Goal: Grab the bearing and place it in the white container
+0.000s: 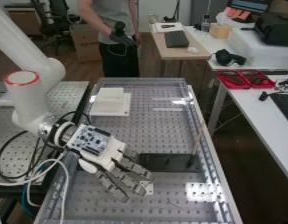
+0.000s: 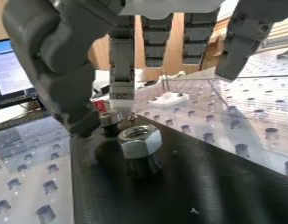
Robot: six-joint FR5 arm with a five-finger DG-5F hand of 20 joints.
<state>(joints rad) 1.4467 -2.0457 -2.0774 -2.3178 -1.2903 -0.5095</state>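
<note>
Hand [image 1: 112, 187], fingers apart and mostly straight, hangs over dark board [image 1: 169, 161] on perforated bench [image 1: 151, 129]. Small round metal piece, likely bearing [image 2: 111, 118], sits on board near thumb tip; contact cannot be told. Hex nut [image 2: 140, 142] stands beside it on same board. White block-like shape, likely white container [image 1: 109, 104], lies well apart from hand, toward bench's far end. Progress: hand near bearing, bearing not yet grasped. Left to do: grip, lift, carry across, place in container.

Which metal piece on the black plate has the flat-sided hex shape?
The nut nearest the wrist camera; the round piece behind it has a smooth, curved side.
</note>
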